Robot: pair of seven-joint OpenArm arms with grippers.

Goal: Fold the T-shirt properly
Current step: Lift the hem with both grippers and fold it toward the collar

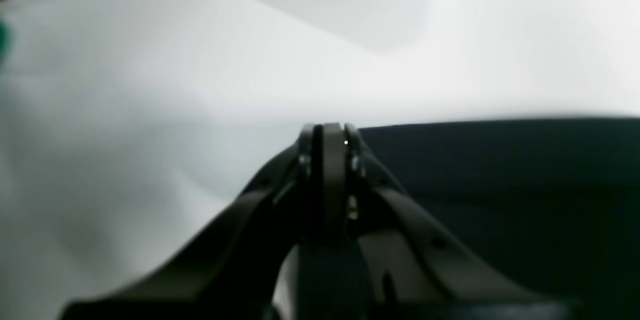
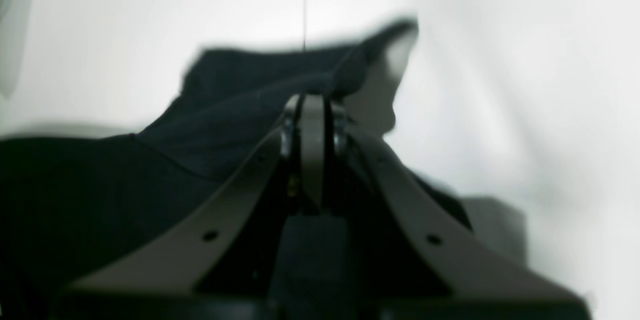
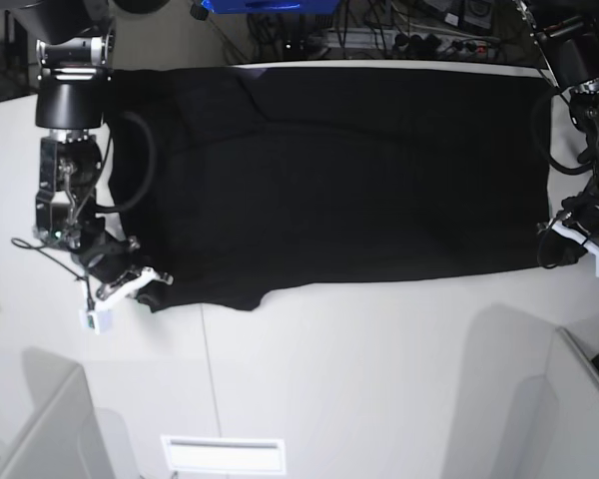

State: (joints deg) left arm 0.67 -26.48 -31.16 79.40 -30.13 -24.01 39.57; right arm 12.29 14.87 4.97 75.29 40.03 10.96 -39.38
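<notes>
on my wrist views both tools look pinched closed: the right tool [image 2: 312,105] grips a sleeve of the t-shirt [image 3: 339,170], the left tool [image 1: 327,133] sits at the shirt's edge, grip unclear to me. farther out, the black shirt lies spread across the white tabletop [image 3: 359,379].

A white table [image 3: 329,359] fills most of the base view under even, bright light. Tangled cables [image 3: 379,35] and a blue object [image 3: 265,5] crowd the floor beyond its far edge, while pale panels [image 3: 50,429] stand at the near corners.
</notes>
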